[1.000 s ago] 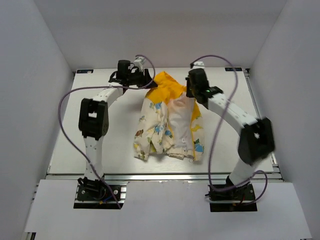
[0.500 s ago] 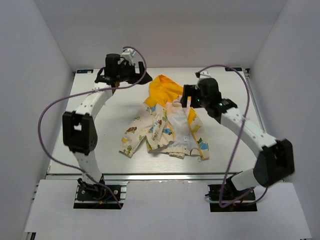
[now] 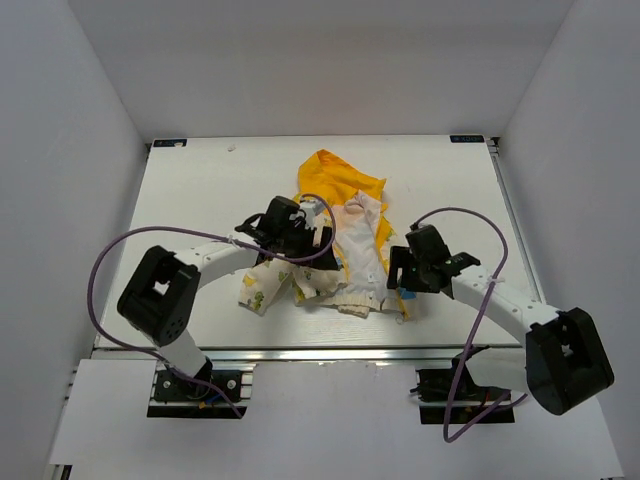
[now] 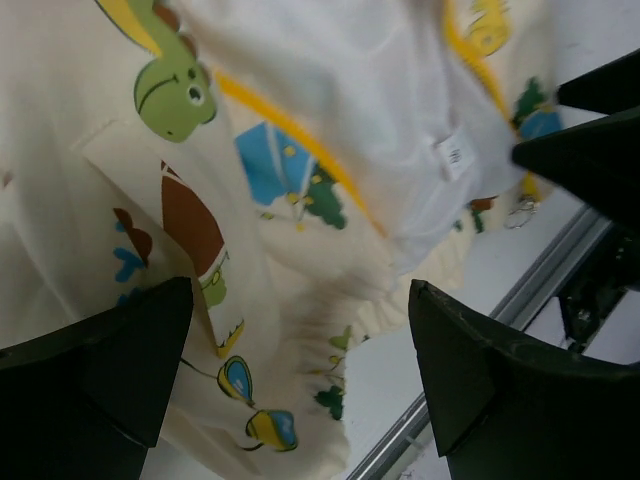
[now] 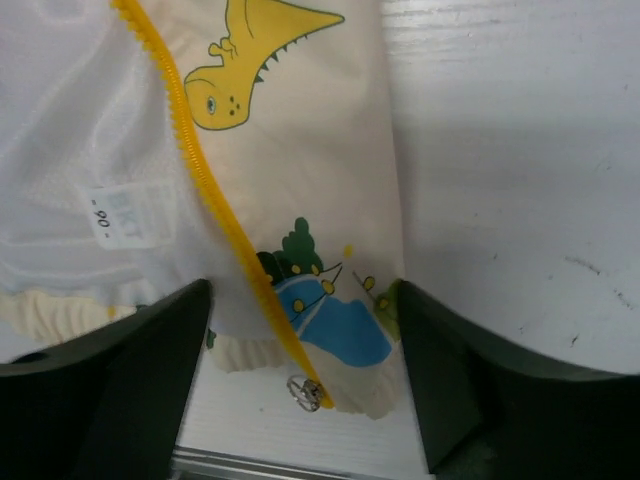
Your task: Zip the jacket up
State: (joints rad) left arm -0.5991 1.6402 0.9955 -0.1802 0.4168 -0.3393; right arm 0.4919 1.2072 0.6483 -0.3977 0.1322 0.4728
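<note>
Top view: the jacket (image 3: 340, 215) is spread open mid-table, with the left gripper (image 3: 300, 238) and right gripper (image 3: 403, 272) set at its hem.
Left wrist: jaws are spread wide, nothing gripped.
Right wrist: jaws are spread wide astride the zipper pull (image 5: 300, 390); it should be pinched squarely.

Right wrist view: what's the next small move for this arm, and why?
Probably lower the right gripper and close on the metal zipper pull. Its jaws stand open over the hem of the jacket, the pull lies between them, and the zipper is undone.
</note>
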